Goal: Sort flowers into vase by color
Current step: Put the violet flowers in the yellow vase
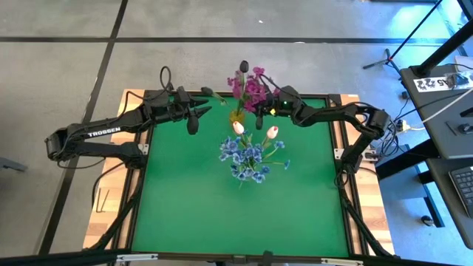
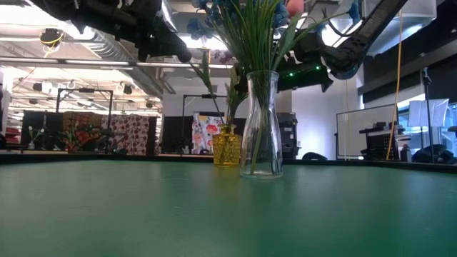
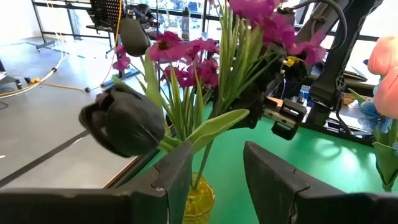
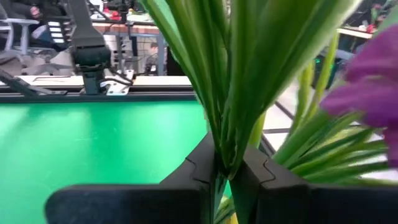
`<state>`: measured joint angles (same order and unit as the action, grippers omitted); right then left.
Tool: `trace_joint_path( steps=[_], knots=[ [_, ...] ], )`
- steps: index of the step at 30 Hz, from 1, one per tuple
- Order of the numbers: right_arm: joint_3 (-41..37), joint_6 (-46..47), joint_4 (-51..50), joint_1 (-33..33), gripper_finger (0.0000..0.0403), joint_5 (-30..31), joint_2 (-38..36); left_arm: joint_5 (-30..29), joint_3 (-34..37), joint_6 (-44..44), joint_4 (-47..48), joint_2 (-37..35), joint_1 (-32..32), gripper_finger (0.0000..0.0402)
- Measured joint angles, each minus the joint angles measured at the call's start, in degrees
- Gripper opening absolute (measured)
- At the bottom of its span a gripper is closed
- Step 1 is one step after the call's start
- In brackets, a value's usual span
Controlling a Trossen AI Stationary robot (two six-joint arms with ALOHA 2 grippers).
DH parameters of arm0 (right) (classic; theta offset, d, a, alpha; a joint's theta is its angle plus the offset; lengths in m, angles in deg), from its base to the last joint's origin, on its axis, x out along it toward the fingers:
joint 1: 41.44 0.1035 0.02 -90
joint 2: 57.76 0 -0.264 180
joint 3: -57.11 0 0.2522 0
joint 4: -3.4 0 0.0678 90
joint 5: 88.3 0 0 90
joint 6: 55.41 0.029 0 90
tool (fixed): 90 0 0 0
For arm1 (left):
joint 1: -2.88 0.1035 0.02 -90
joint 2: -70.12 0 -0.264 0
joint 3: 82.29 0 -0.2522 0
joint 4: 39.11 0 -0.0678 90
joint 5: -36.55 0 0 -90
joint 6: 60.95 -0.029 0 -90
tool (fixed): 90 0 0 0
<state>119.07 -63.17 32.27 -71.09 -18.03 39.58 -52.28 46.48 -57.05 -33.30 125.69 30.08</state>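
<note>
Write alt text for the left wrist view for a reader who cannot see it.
The left claw, fingers apart, hovers over a yellow vase of magenta flowers, with a dark tulip bud close in front. Beyond, the right arm reaches over the green table.
</note>
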Motion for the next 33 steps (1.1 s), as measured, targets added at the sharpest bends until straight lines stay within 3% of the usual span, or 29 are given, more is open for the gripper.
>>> trace_joint_path(
  steps=[12,22,28,33],
  knots=[
    [0.0,0.0,-1.4,0.0,0.0050,-2.4,0.0,0.0,0.0,0.0,0.0,0.0,0.0,0.0142],
    [1.7,1.5,-3.8,0.0,0.0185,-3.6,0.0,0.0,0.0,0.0,1.0,0.0,0.0,0.0142],
    [7.9,1.2,-16.4,0.0,0.0252,-5.3,-0.7,0.0,0.0,0.1,2.0,0.0,0.0,0.0142],
    [12.8,-0.4,-27.5,0.0,0.0275,-9.0,-1.5,0.0,0.0,0.4,2.1,0.0,0.0,0.0142]
  ],
)
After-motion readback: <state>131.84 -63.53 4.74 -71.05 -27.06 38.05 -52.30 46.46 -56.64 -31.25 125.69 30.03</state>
